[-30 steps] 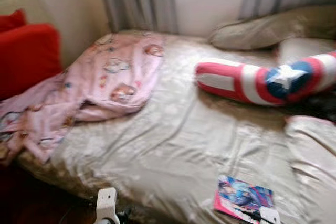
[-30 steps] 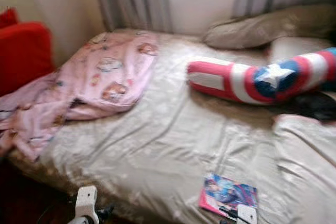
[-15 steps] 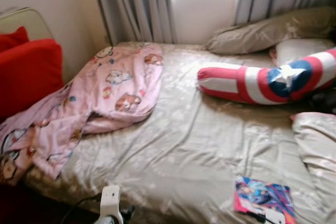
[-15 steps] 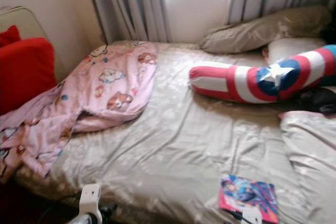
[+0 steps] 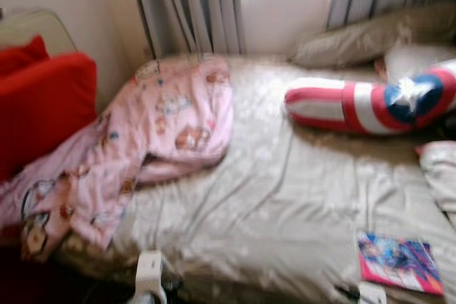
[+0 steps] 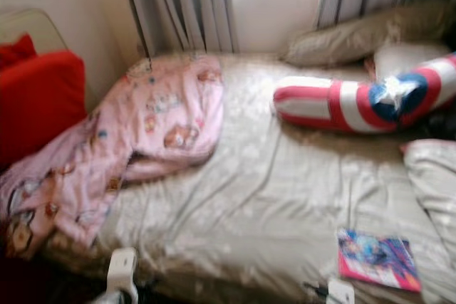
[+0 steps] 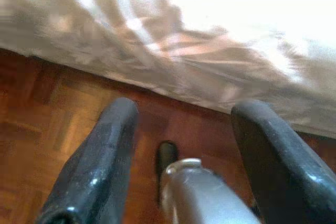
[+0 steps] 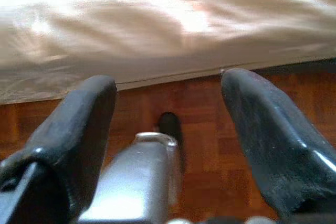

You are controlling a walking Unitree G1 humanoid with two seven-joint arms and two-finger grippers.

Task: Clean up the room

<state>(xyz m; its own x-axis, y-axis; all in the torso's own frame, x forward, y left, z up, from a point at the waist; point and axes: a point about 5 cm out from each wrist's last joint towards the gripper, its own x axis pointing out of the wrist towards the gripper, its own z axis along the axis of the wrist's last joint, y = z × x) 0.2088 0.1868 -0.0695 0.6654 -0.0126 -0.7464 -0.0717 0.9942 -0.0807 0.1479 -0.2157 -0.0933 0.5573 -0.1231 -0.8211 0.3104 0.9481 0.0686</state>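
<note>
A bed with a beige sheet stands before me. A pink cartoon-print blanket lies crumpled on its left side and hangs over the near left corner. A colourful magazine lies near the front right edge. A long red, white and blue star pillow rests at the back right. My left gripper is open, low above the wooden floor beside the bed edge. My right gripper is open too, also low by the bed edge.
A red cushion sits on a seat at the left, against the wall. Beige pillows lie at the head under grey curtains and a window. A white cover is bunched at the right edge. My arm tops show at the bottom.
The whole scene has shifted to the right in the picture, so the camera has turned left. Nothing on the bed has moved. Both arms have moved a little.
</note>
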